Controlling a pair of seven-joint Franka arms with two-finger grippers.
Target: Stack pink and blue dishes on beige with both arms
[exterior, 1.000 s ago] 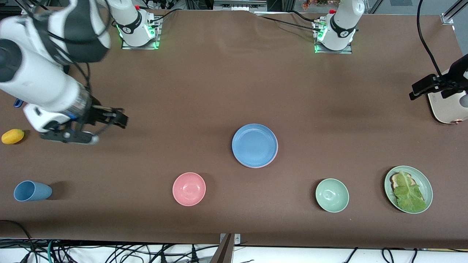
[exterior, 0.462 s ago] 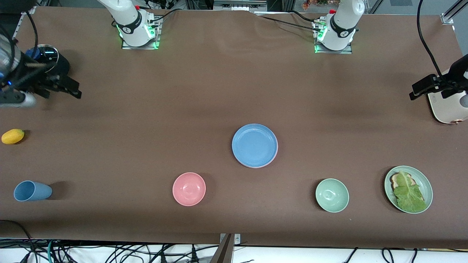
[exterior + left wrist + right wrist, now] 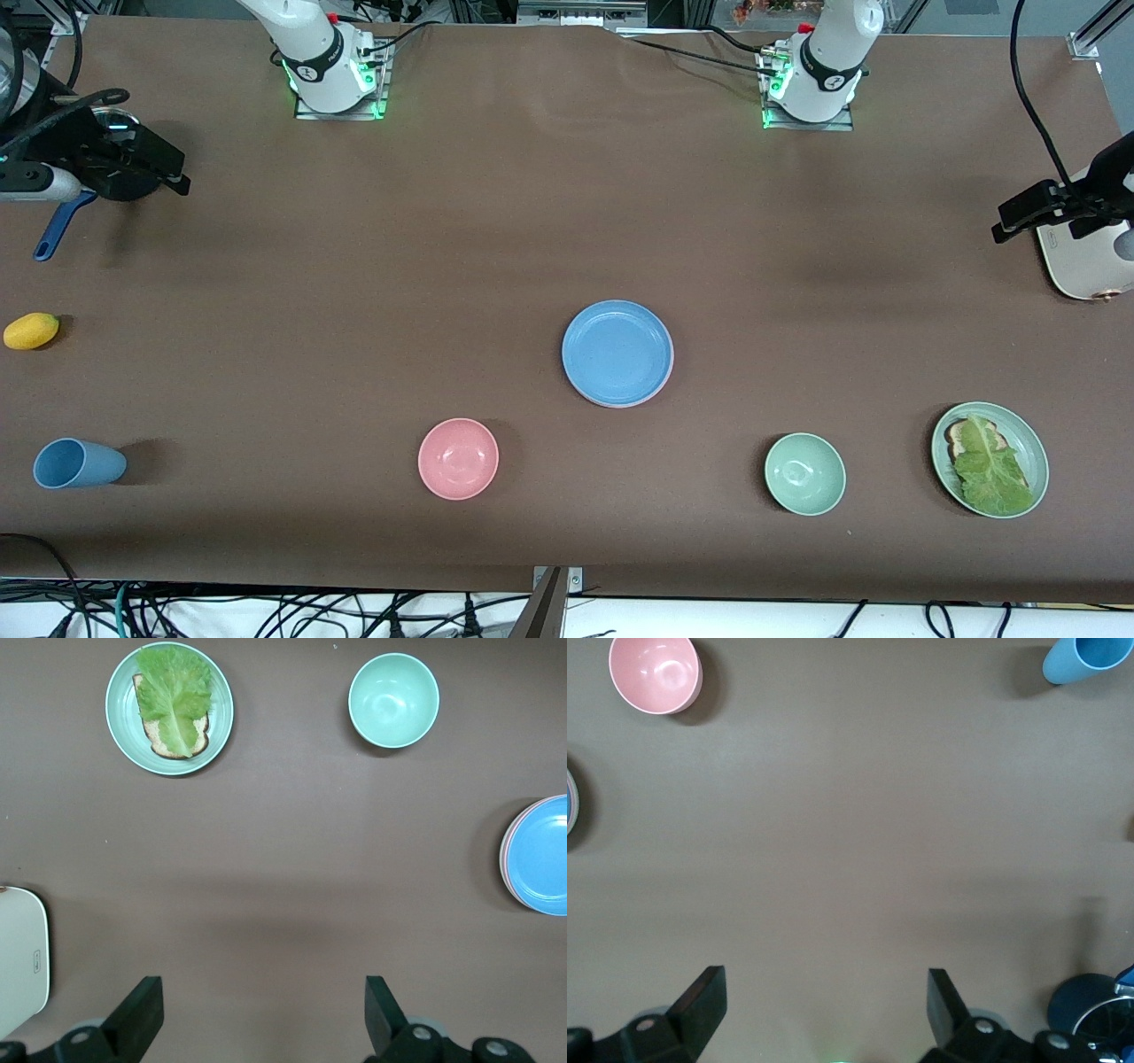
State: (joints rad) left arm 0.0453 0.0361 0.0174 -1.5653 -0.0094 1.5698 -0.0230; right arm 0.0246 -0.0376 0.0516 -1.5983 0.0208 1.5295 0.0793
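You see the brown table [image 3: 496, 221] with the blue plate [image 3: 617, 353] near its middle, topping a stack; only a thin pink rim [image 3: 505, 855] peeks out beneath it, and the beige plate is hidden from you. The right gripper [image 3: 133, 164] hangs over the table's right-arm end, partly cut off by the front view's edge, jaws spread wide and empty. The left gripper [image 3: 1032, 213] hovers at the left-arm end, jaws likewise released, holding nothing.
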